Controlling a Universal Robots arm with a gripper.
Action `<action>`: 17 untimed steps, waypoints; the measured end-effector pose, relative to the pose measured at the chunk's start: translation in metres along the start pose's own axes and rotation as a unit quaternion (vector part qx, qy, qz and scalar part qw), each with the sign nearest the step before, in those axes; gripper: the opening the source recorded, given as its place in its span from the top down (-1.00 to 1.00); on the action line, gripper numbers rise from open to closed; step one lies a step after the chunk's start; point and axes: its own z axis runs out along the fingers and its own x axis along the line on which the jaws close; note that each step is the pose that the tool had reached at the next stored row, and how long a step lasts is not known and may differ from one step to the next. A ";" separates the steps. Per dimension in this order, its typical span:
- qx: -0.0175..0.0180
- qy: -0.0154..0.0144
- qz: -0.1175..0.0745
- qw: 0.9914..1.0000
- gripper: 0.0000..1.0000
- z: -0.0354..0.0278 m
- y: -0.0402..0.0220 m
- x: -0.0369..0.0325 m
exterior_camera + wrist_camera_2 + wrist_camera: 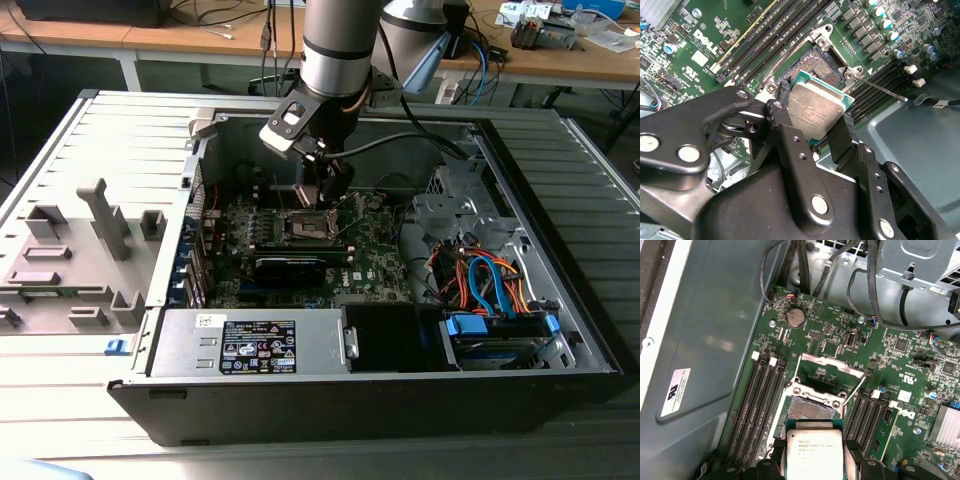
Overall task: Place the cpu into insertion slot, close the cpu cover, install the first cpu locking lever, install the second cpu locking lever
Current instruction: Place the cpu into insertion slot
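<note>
My gripper (pixel 812 114) is shut on the cpu (pixel 815 109), a flat square chip with a silvery top, pinched by its two opposite edges between the black fingers (pixel 781 102). The chip hangs just over the insertion slot (pixel 816 66), whose dark pin field is bare. In the first wrist view the cpu (pixel 814 450) covers the near edge of the insertion slot (pixel 812 407). The cpu cover (pixel 832 365), a silver frame, stands swung open behind it. Two thin locking levers (pixel 880 87) stick out unlatched beside the slot. In the exterior view the gripper (pixel 325 192) hovers above the insertion slot (pixel 310 226).
Long black memory slots (pixel 760 405) flank the socket on both sides. A silver heatsink block (pixel 290 268) lies past the memory slots on one side. The power supply (pixel 250 345), the drive bay with bundled cables (pixel 490 285) and the case walls (pixel 330 125) enclose the board.
</note>
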 end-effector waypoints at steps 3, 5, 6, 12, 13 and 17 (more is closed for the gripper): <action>0.000 0.000 0.001 1.000 -0.09 0.0002 0.0000 0.0000; 0.000 0.000 0.001 1.000 -0.09 0.0003 0.0000 0.0000; 0.000 0.000 0.001 1.000 -0.09 0.0004 0.0000 0.0000; 0.000 0.000 0.003 1.000 -0.09 0.0007 0.0000 0.0000; 0.000 0.000 0.003 1.000 -0.09 0.0008 0.0000 0.0000; 0.000 0.000 0.004 1.000 -0.09 0.0011 0.0000 0.0000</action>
